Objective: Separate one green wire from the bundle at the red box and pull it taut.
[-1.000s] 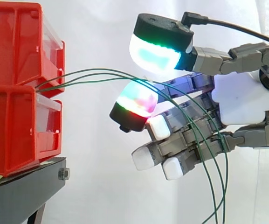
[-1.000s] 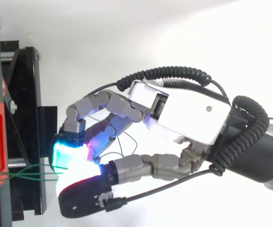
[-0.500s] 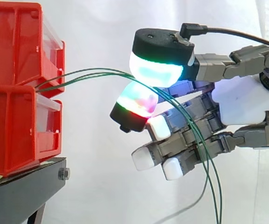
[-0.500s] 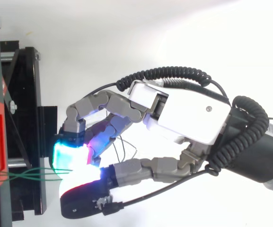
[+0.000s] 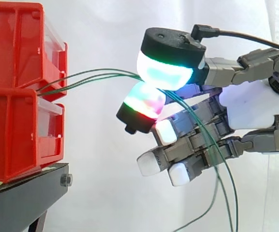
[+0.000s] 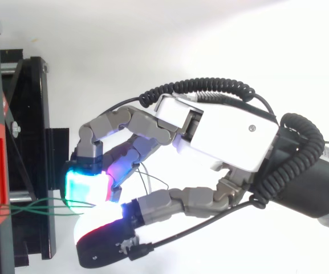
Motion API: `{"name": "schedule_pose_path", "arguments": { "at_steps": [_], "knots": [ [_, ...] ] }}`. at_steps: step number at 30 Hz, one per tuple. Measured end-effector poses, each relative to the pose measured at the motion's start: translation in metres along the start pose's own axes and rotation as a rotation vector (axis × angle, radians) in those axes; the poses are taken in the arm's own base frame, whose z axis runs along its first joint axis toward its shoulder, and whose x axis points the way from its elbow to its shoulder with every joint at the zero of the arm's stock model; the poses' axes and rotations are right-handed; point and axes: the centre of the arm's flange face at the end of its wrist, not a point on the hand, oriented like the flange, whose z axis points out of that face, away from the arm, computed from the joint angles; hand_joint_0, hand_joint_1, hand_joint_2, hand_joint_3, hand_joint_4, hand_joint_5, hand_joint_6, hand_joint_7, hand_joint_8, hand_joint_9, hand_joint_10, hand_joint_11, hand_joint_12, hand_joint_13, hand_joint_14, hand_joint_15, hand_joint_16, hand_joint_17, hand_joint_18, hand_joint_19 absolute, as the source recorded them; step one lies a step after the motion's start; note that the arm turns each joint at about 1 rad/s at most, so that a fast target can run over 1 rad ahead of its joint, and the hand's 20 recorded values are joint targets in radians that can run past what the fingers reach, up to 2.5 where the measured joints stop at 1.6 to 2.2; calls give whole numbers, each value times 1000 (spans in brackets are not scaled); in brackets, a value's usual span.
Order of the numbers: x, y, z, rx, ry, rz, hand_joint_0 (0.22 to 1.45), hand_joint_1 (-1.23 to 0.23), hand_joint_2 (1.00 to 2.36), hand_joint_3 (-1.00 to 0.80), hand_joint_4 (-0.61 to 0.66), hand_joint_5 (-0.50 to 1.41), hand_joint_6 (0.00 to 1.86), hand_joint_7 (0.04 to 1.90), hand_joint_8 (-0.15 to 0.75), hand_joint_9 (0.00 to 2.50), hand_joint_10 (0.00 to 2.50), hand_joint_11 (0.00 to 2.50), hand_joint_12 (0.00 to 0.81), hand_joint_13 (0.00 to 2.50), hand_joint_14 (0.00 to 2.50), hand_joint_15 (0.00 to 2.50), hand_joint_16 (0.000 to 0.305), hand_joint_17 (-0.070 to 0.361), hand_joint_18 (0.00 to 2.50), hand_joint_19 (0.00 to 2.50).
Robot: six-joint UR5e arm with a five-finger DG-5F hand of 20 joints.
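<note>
Hand [image 5: 248, 104] clamped on green wires [image 5: 105, 73], thumb pad [image 5: 164, 75] now down on finger pad [image 5: 144, 102] — apart a second ago.

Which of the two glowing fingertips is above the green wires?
The white-and-cyan pad with the black cap; the green wires run under it and over the red-tinged pad.

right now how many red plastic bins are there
2: the upper red plastic bin sits on the lower red plastic bin, which rests on the black metal stand. More may be hidden past the left edge.
</note>
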Motion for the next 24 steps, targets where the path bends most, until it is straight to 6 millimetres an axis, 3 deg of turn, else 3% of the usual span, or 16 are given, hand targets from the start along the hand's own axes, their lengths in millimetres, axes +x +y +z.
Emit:
{"name": "schedule_pose_path", "arguments": {
  "at_steps": [3,7,11,14,17,21,24],
  "knots": [
    [-1,1,1,-2,-2,3,689,-901,1013,-361,-40,-128,930,1113,233,1114,19,591,295,885,16,404,45,102,754,593],
    [-3,4,2,-4,-4,5,714,-948,1000,-490,-17,-139,934,1050,223,1091,18,594,290,877,17,401,45,102,757,574],
    [-4,5,3,-4,-2,5,656,-955,1000,-500,50,-140,935,1000,219,1086,19,616,289,875,16,404,45,102,752,574],
    [-4,5,2,0,-1,2,516,-874,1000,-500,81,-137,932,971,243,1112,15,598,304,888,16,402,49,110,778,580],
    [-5,5,2,2,0,0,464,-732,1000,-500,93,-136,921,972,269,1126,14,577,329,914,16,398,54,121,814,586],
    [-6,5,3,3,0,-1,513,-577,1000,-500,91,-141,909,978,260,1118,17,577,321,910,15,405,51,115,788,622],
    [-6,5,3,4,0,-1,593,-632,1004,-460,75,-143,903,1012,252,1113,19,581,307,899,16,415,48,107,759,641]
  ]
}}
